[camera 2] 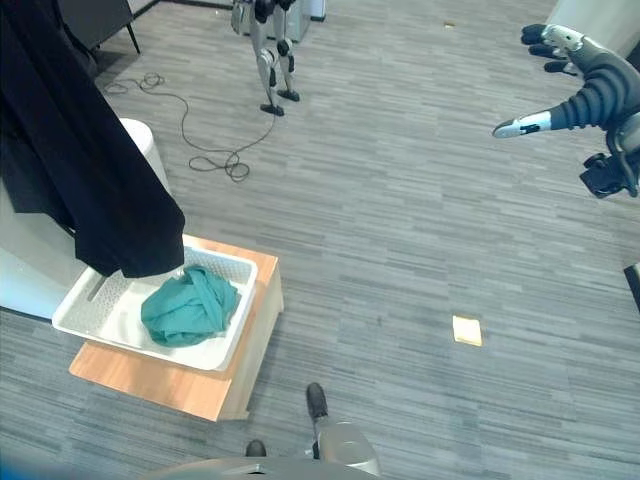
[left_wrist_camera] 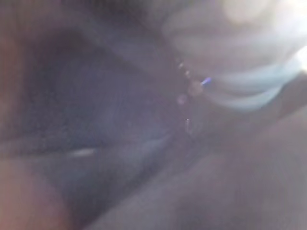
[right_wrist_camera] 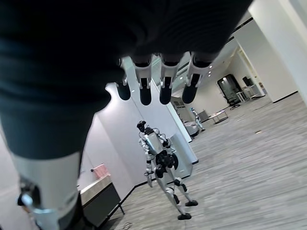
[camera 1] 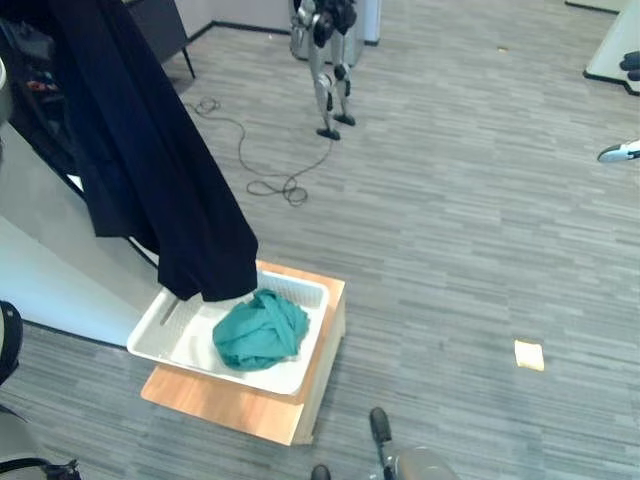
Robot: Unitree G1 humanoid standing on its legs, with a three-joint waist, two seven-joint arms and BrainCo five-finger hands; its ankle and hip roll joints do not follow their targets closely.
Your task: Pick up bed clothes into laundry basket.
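Observation:
A long dark navy garment hangs from the upper left, and its lower hem dangles over the back left part of a white laundry basket. A crumpled teal cloth lies inside the basket. In the left wrist view, dark cloth lies close against the camera and hides my left hand's fingers. My right hand is raised far to the right, well away from the basket. Its fingers are straight and hold nothing.
The basket rests on a low wooden stand on grey plank flooring. White furniture stands to the left of it. Another humanoid robot stands at the back. A small yellow scrap lies on the floor to the right.

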